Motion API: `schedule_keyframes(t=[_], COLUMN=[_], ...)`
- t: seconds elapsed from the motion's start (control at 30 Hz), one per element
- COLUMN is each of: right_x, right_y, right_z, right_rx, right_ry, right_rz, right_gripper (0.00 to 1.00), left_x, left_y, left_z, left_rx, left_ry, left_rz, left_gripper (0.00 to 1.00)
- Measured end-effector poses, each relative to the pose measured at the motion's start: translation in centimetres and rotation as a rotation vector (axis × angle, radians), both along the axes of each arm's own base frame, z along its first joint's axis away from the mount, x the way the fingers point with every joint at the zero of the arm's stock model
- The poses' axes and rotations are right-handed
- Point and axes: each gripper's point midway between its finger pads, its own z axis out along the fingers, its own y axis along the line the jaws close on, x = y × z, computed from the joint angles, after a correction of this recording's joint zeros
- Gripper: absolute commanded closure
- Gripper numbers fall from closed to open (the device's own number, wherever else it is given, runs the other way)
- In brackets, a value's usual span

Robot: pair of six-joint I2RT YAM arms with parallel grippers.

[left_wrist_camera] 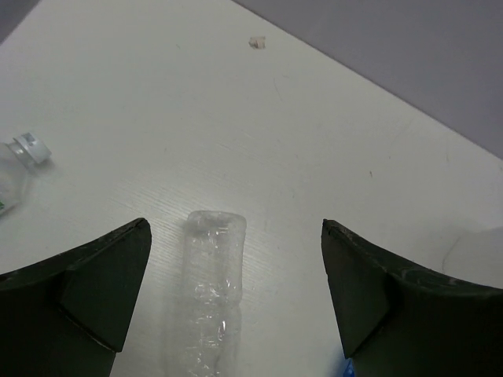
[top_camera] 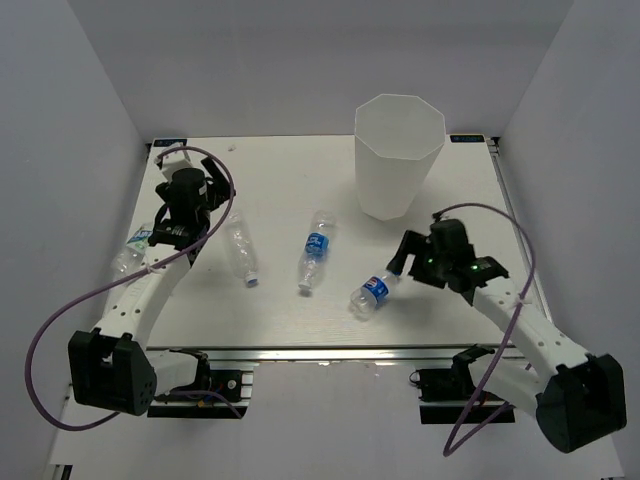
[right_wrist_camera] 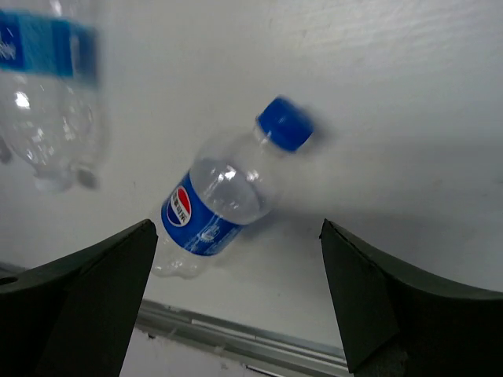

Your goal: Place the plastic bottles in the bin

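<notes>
Nothing is done yet: all four plastic bottles [top_camera: 315, 252] lie on the table [top_camera: 300, 170], and none is inside the bin [top_camera: 395, 185]. The left gripper [left_wrist_camera: 236, 228] stands wide over the unlabelled bottle [left_wrist_camera: 211, 298], thin crinkled clear plastic, well left of the bin. The right gripper [right_wrist_camera: 237, 228], also wide and empty, hangs above the blue-capped bottle [right_wrist_camera: 220, 196], in front of the bin. The bin is white, translucent and faceted.

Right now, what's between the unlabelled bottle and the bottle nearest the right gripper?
Another blue-labelled bottle, lying on the table, seen in the top view.
</notes>
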Motion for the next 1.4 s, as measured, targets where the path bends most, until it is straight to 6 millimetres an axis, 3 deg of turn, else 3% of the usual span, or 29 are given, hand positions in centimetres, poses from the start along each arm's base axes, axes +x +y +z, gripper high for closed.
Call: schedule_keyframes(t=[0.1, 0.23, 0.33, 0.5, 0.63, 0.77, 0.83, 0.9, 0.97, 1.03, 1.13, 1.2, 1.27, 1.4], right_x=[-2.6, -2.6, -2.0, -1.3, -1.5, -0.7, -0.4, 0.1, 0.7, 1.2, 1.2, 1.0, 1.6, 6.0], right_y=[3.3, 5.5, 6.3, 6.0, 5.2, 5.7, 6.0, 6.7, 8.1, 10.3, 13.7, 14.9, 15.0, 13.1], right_z=[-3.5, -4.7, -5.3, -7.0, -9.6, -9.6, -9.2, -8.2, -6.1, -2.3, 6.4, 12.7, 18.9, 30.3], right_rx=[0.028, 0.046, 0.055, 0.031, -0.045, -0.048, -0.057, -0.066, -0.051, -0.014, 0.103, 0.156, 0.163, 0.057], right_ry=[0.117, 0.133, 0.134, 0.162, 0.219, 0.200, 0.179, 0.133, 0.057, -0.071, -0.353, -0.549, -0.730, -1.004], right_rz=[0.077, 0.040, -0.024, -0.127, -0.162, -0.155, -0.119, -0.039, 0.075, 0.227, 0.452, 0.535, 0.549, 0.355], right_gripper=[0.11, 0.11, 0.11, 0.15, 0.37, 0.64, 0.71, 0.71, 0.71, 0.71, 0.69, 0.69, 0.69, 0.63], left_x=[0.4, 0.4, 0.2, 0.2, 0.3, 0.3, 0.3, 0.3, 0.3, 0.3, 0.3, 0.3, 0.2, 0.1], left_y=[-1.1, -2.2, -2.7, -3.1, -3.4, -3.7, -3.7, -3.8, -3.8, -3.9, -3.9, -3.9, -3.9, -3.9], left_z=[-1.7, -3.4, -4.2, -4.4, -4.4, -4.6, -4.6, -4.6, -4.6, -4.5, -4.3, -4.1, -3.9, -3.8], left_rx=[0.005, 0.018, 0.028, 0.039, 0.039, 0.038, 0.037, 0.037, 0.036, 0.034, 0.030, 0.026, 0.022, 0.009], left_ry=[0.050, 0.096, 0.115, 0.120, 0.118, 0.123, 0.123, 0.123, 0.122, 0.121, 0.114, 0.106, 0.098, 0.091], left_rz=[-0.069, -0.145, -0.183, -0.217, -0.230, -0.246, -0.249, -0.251, -0.253, -0.255, -0.254, -0.252, -0.251, -0.245], left_gripper=[0.02, 0.02, 0.02, 0.02, 0.02, 0.02, 0.02, 0.02, 0.02, 0.02, 0.02, 0.02, 0.02, 0.02])
